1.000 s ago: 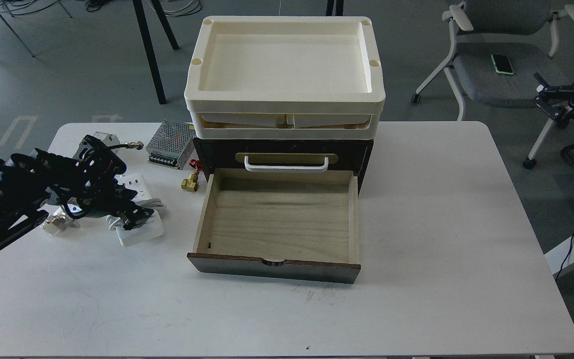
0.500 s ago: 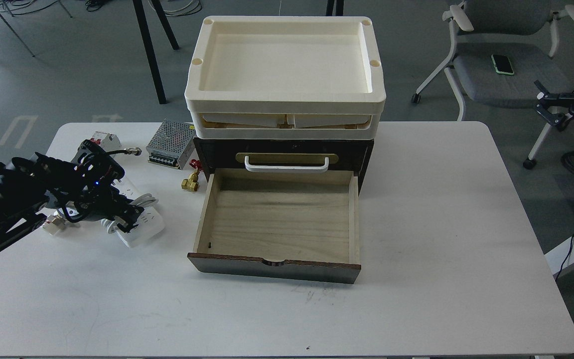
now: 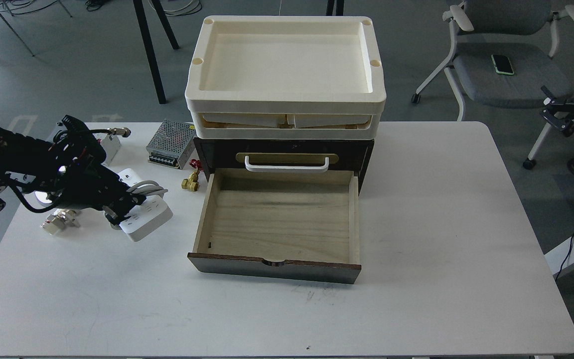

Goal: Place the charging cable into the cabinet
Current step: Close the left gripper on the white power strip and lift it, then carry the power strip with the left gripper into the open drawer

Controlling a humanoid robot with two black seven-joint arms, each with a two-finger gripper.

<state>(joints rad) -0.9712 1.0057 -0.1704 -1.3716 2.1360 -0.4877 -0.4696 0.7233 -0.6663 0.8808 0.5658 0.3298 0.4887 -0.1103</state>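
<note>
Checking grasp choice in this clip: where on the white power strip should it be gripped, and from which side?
Grip the charging cable across its narrow middle, where the cord wraps it, coming from above. Its long side edges offer opposing faces. The left gripper is already at that spot.

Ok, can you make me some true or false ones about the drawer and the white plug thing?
1. The drawer is pulled open. True.
2. The charging cable lies inside the drawer. False: it is left of the cabinet, at the left tool.
3. Cream trays sit on top of the cabinet. True.
4. A phone lies on the table. False: the phone lies on the chair.
</note>
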